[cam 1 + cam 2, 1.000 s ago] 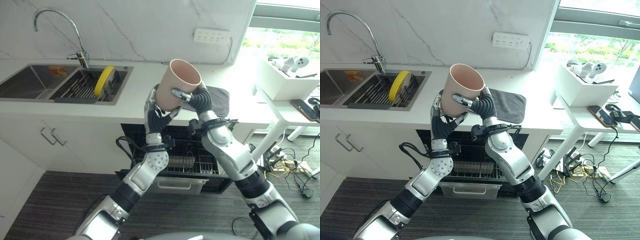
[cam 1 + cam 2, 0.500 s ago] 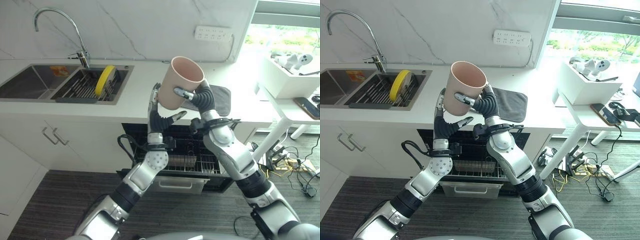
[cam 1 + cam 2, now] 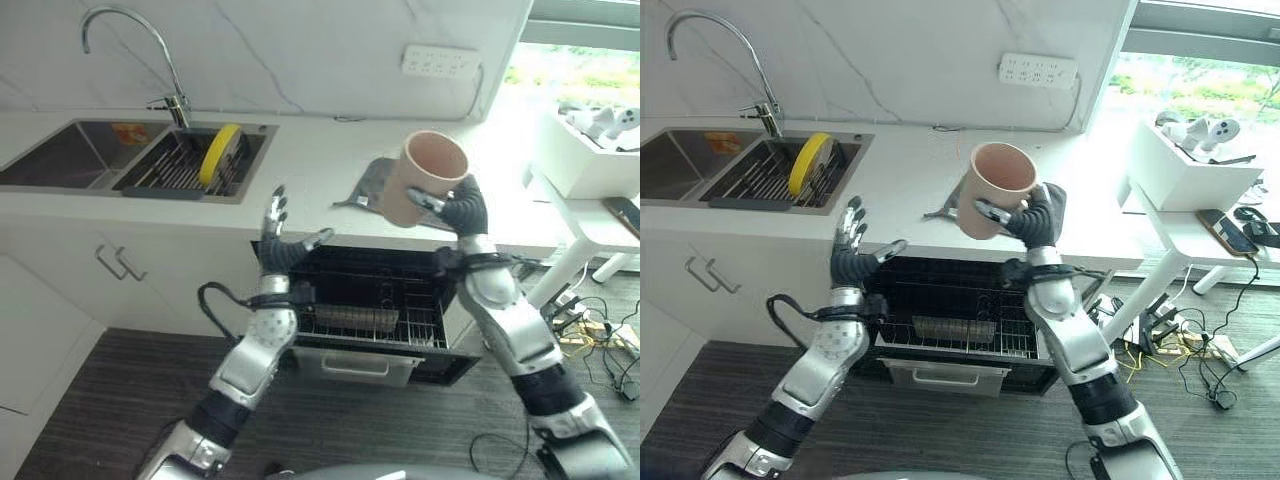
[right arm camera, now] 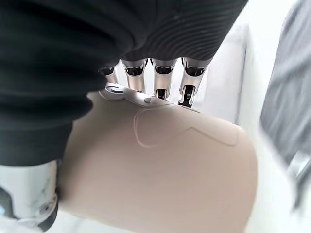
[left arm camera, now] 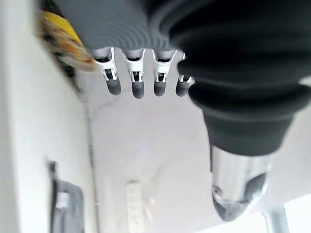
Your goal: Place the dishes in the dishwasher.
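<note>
Change: the left hand point(image 3: 282, 247) has let go of the pink cup point(image 3: 425, 177) and drawn back to its own side; the right hand point(image 3: 461, 210) has carried the cup over to the robot's right, so one hand bears it where two did.
Right hand: fingers and thumb curled round the cup's wall, mouth tilted up and away, held in the air above the counter edge.
Left hand: fingers spread and straight, holding nothing, raised in front of the cabinet.
Progress: cup not yet loaded; the dishwasher point(image 3: 372, 300) stands open below, its rack point(image 3: 958, 330) pulled out and, as far as I can tell, nearly bare.
Left to do: lower the cup into the rack; a yellow plate point(image 3: 217, 156) waits upright in the sink rack point(image 3: 176, 172).
Around: grey mat point(image 3: 372, 184) on the counter point(image 3: 320, 150) under the cup, tap point(image 3: 130, 45) over the sink.
In the way: the counter edge lies between cup and rack.
</note>
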